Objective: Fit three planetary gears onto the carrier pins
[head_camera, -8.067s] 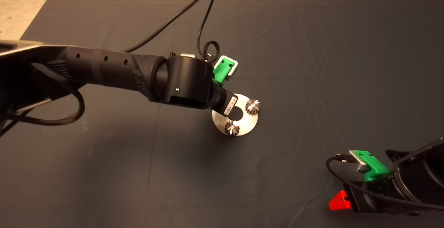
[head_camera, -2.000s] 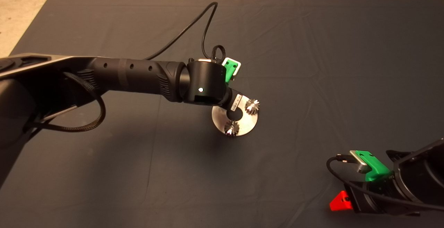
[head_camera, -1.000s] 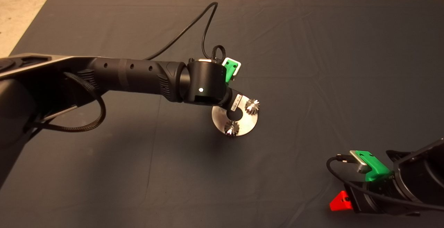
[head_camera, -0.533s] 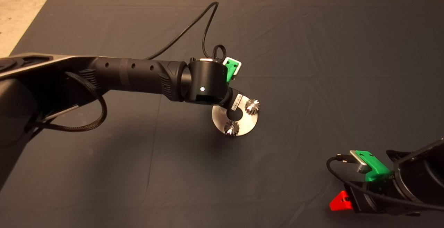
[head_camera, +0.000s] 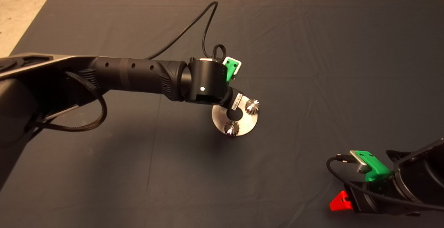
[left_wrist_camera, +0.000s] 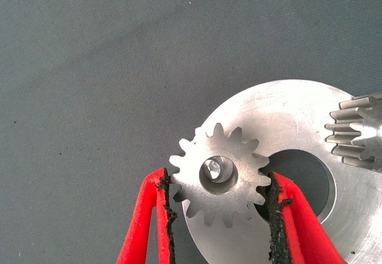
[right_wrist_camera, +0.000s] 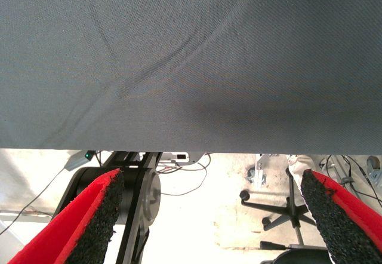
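Left hand (left_wrist_camera: 219,216) grasping third planetary gear (left_wrist_camera: 219,176), bore over carrier pin (left_wrist_camera: 211,168) on disc (left_wrist_camera: 280,120). Right hand (right_wrist_camera: 218,216) spread wide, parked at surface (right_wrist_camera: 179,55) edge.

It looked like a robotics lab: a dark mat (head_camera: 312,47) covered the tabletop, while beyond it lay a bare pale floor (right_wrist_camera: 203,204), loose cables (right_wrist_camera: 191,183) and a wheeled office-chair base (right_wrist_camera: 280,210).
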`<state>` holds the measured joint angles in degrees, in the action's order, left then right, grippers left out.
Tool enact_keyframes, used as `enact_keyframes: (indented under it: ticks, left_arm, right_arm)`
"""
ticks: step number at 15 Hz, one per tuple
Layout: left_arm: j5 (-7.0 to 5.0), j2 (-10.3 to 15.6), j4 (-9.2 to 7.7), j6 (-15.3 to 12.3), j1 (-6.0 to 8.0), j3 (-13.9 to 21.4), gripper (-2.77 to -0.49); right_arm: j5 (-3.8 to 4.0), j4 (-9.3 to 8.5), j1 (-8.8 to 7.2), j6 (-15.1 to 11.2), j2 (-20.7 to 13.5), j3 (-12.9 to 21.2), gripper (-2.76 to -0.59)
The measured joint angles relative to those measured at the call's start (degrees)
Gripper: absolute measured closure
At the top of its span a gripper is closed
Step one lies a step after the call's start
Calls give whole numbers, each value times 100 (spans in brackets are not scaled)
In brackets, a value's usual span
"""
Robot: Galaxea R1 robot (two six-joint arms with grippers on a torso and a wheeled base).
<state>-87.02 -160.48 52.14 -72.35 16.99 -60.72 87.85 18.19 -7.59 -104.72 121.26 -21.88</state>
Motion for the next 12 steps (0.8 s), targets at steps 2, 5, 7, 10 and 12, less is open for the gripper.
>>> enact_keyframes:
  ticks: [2, 5, 7, 10, 12]
  left_arm:
    - [5, 4, 1, 0, 0, 0, -67]
    - [9, 33, 4, 0, 0, 0, -67]
    - [17, 35, 15, 0, 0, 0, -67]
    - [17, 34, 20, 0, -2, 0, -67]
    - [20, 35, 20, 0, 0, 0, -67]
  right_arm:
    - [-2, 0, 0, 0, -2, 0, -220]
    - [-2, 0, 0, 0, 1, 0, -220]
    - [0, 0, 0, 0, 1, 0, -220]
    - [0, 0, 0, 0, 1, 0, -220]
    - [-2, 0, 0, 0, 1, 0, -220]
